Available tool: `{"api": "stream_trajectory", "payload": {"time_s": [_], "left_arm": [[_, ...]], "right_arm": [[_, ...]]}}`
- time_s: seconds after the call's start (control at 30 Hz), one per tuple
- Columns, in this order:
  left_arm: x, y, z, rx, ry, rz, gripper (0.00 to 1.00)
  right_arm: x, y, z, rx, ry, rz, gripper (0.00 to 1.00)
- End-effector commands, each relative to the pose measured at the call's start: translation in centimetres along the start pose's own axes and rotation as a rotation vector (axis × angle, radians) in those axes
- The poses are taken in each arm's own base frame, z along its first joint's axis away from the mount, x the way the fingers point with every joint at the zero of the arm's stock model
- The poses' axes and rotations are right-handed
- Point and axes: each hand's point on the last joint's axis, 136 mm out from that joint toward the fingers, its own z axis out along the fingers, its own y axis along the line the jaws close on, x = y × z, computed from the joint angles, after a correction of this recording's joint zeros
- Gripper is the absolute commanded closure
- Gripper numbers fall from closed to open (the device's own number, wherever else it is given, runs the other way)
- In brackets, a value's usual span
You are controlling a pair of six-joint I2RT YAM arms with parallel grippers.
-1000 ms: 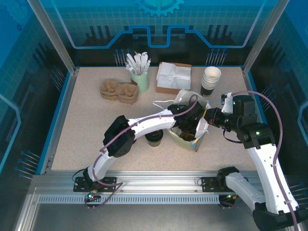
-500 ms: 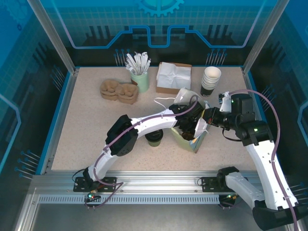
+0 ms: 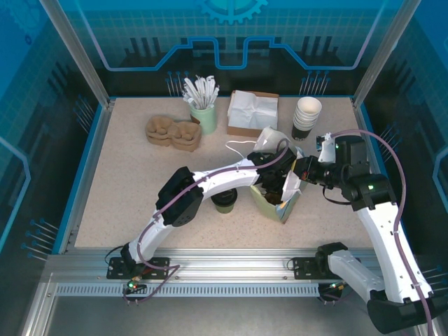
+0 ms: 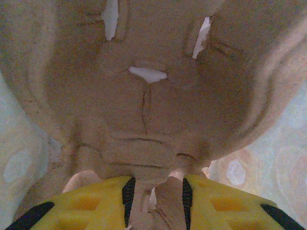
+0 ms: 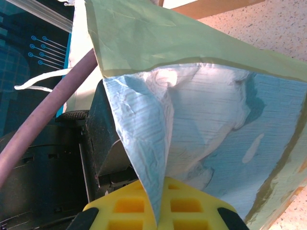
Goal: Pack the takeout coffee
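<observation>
Left fingers (image 4: 91, 201): part open over pulp carrier (image 4: 153, 110). Right fingers (image 5: 192, 203): clamping paper bag (image 5: 201, 110) edge; takeout coffee (image 3: 224, 203) at bag's 9 o'clock.

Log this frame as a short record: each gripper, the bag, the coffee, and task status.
left gripper: part open over a pulp cup carrier, reaching into the paper bag
right gripper: shut on the paper bag's edge, holding it open
takeout coffee: upright, lidded, on the table left of the bag, not held
status: coffee not yet packed
</observation>
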Motion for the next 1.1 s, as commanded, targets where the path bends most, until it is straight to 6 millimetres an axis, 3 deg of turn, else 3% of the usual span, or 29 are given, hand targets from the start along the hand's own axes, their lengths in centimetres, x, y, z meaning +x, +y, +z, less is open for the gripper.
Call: {"api": "stream_trajectory", "payload": {"time_s": [0.0,0.13,0.57,0.83,1.07], "left_arm": [[1.5,1.3,2.8,-0.056,0.041,0.010,0.64],[0.7,0.2,0.7,-0.031,0.009,0.019,0.64],[-1.4,-2.4,-11.1,0.009,-0.171,0.015,0.61],[-1.4,-3.8,-15.8,0.035,-0.245,0.016,0.60],[-2.1,-7.2,-21.4,0.196,-0.349,0.064,0.60]], "right_arm": [[-0.7,4.9,-1.9,-0.202,-0.029,-0.106,1.00],[-0.6,3.2,-2.3,-0.109,-0.057,-0.096,1.00],[-0.7,-0.8,-3.6,0.141,-0.084,-0.132,1.00],[-1.0,-1.3,-3.9,0.192,-0.077,-0.185,1.00],[-1.1,-0.2,-3.5,0.117,-0.093,-0.267,1.00]]}}
